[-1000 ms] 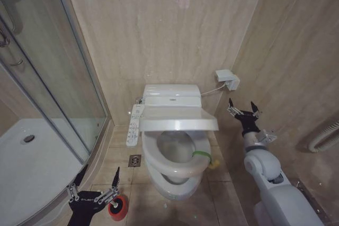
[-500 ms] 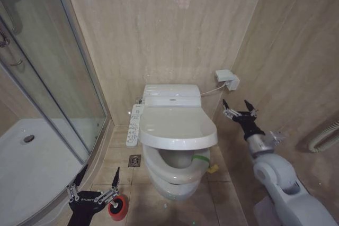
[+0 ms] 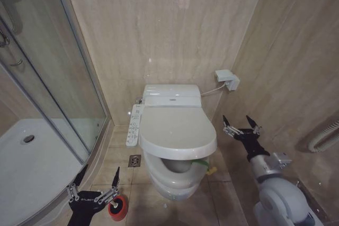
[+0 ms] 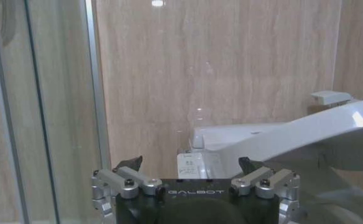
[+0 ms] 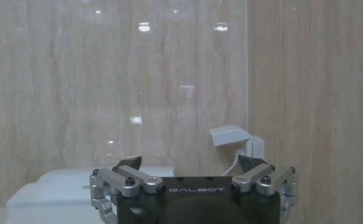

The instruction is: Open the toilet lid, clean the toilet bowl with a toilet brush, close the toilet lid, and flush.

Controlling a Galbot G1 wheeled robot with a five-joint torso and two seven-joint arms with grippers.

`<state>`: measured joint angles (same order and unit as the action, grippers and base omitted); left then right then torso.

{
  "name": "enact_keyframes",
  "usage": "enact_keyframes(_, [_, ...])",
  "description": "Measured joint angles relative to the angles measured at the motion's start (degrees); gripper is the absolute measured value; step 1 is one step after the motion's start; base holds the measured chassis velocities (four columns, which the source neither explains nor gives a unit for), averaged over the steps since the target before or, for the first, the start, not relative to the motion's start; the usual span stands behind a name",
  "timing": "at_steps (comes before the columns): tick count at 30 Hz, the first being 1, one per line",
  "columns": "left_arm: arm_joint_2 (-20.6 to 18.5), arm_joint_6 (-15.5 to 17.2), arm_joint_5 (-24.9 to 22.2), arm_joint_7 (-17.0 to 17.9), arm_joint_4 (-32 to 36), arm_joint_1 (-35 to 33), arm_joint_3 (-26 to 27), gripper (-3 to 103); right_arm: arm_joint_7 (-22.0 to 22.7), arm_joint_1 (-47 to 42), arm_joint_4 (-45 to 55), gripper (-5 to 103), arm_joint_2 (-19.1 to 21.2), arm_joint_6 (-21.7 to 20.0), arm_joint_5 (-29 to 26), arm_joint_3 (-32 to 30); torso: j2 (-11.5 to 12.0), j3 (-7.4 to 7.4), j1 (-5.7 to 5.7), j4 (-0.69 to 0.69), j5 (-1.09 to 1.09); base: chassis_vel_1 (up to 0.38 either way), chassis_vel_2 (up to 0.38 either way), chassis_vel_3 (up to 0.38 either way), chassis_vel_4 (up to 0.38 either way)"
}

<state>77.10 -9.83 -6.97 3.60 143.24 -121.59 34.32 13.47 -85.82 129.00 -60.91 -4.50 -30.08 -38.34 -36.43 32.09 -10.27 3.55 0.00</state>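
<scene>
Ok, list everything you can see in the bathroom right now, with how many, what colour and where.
toilet lid: one, white, tilted partly down over the seat
toilet bowl: one, white, on the floor against the back wall
toilet brush: one, red holder, on the floor left of the bowl
control panel: one, white, on the bowl's left side
wall box: one, white, right of the tank
shower tray: one, white, behind glass, far left
floor drain: one, metal, left of the bowl
left gripper: black, open, by the brush
right gripper: black, open, right of the lid
</scene>
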Motion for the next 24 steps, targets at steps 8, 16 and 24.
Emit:
enact_keyframes(8, [0.0, 0.0, 0.0, 0.0, 0.0, 0.0, 0.0, 100, -1.03, -7.69, 5.81, 100, -2.68, -1.34, 2.9, -0.95, 0.0, 0.0, 0.0, 0.01, -0.01, 0.0, 0.0, 0.0, 0.0])
enact_keyframes(16, [0.0, 0.0, 0.0, 0.0, 0.0, 0.0, 0.0, 100, -4.34, -13.83, 8.25, 100, -10.37, 0.64, 10.95, -0.31, -0.01, 0.0, 0.0, 0.01, -0.01, 0.0, 0.0, 0.0, 0.0])
enact_keyframes(24, [0.0, 0.0, 0.0, 0.0, 0.0, 0.0, 0.0, 100, -11.93, -16.5, 5.4, 100, -17.07, 8.84, 16.65, -3.71, 0.0, 0.0, 0.0, 0.0, -0.01, 0.0, 0.0, 0.0, 0.0])
